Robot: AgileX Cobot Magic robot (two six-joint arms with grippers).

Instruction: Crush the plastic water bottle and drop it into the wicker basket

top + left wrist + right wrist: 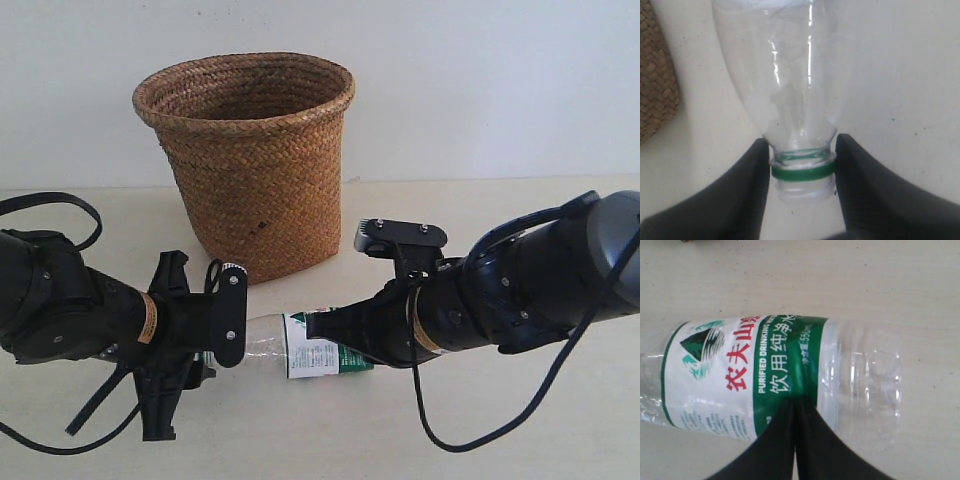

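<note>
The plastic water bottle [300, 347] lies on its side on the pale table in front of the wicker basket [250, 160]. Its white-and-green label with red characters [740, 370] faces the right wrist camera. My left gripper [802, 167] is shut on the bottle [790, 75] at the neck, one black finger on each side of the green ring. Coming from the right, my right gripper [796, 402] is shut with its two fingers together, their tips against the green edge of the label. In the exterior view the left gripper [235, 330] and right gripper [322, 328] flank the bottle.
The basket stands upright behind the bottle, near the white back wall, and its woven side [655, 85] shows in the left wrist view. Black cables trail from both arms over the table [520, 210].
</note>
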